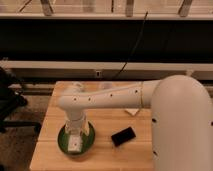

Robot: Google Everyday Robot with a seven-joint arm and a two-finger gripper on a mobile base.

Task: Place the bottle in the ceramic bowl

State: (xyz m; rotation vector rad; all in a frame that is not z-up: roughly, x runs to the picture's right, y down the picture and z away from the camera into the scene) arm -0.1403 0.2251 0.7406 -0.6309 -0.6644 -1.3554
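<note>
The green ceramic bowl (62, 140) sits on the wooden table (107, 155) near its front left. My white arm reaches in from the right and bends down, so my gripper (75, 136) points straight down into the bowl. A small pale bottle (75, 145) shows inside the bowl, right under the gripper's tip. I cannot tell whether the gripper still holds it. The wrist hides the bowl's far side.
A black rectangular slab (123, 136) lies on the table just right of the bowl. A flat white block (132, 111) peeks out from under my arm. A dark chair (10, 102) stands left of the table. A black cable (131, 50) hangs behind.
</note>
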